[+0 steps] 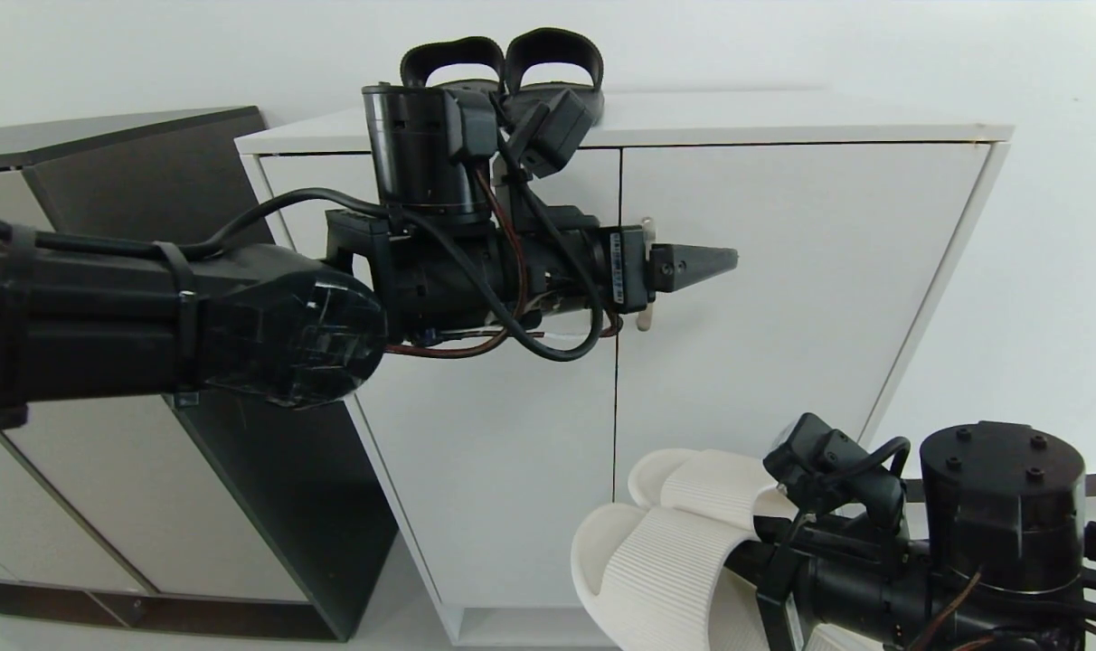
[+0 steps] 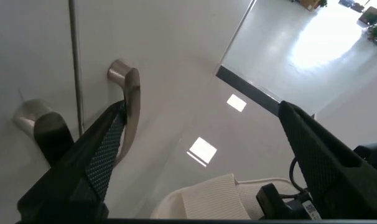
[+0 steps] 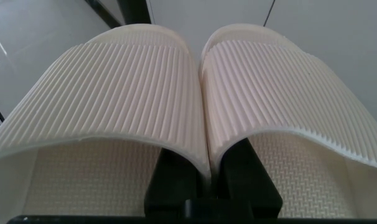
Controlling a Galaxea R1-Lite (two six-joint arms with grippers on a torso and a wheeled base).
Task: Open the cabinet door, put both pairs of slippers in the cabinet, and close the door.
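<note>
Left arm: closest to where I stand, it comes in from the left across the front of the white cabinet (image 1: 783,362), ending with the left gripper (image 1: 702,261) level with the door handle (image 1: 644,320).
Left jaws: apart, one on each side of the handle, one finger (image 2: 101,149) right against it and the other well clear; nothing is clamped yet.
Dark cabinet (image 1: 195,181): just left of the white cabinet, standing close alongside it.
Black slippers (image 1: 503,63): side by side on the white cabinet's top, over its left door.
Doors: both shut, with the seam (image 1: 617,425) running down the cabinet's middle; the handle sits on the right door, just beside the seam.
White slippers (image 1: 666,551): held as a pair, low before the right door near the cabinet's foot.
Right gripper (image 3: 207,183): jaws clamped on the white slippers, pinching their inner walls together.
Step in hand: opening the door, I'd say; neither pair is stowed.
Next move: likely close the jaws on the handle, then pull outward in an arc about the cabinet's right edge.
Edges and room: the white slippers hang where that door would swing, so the right arm may need to back away; open floor lies right of the cabinet.
</note>
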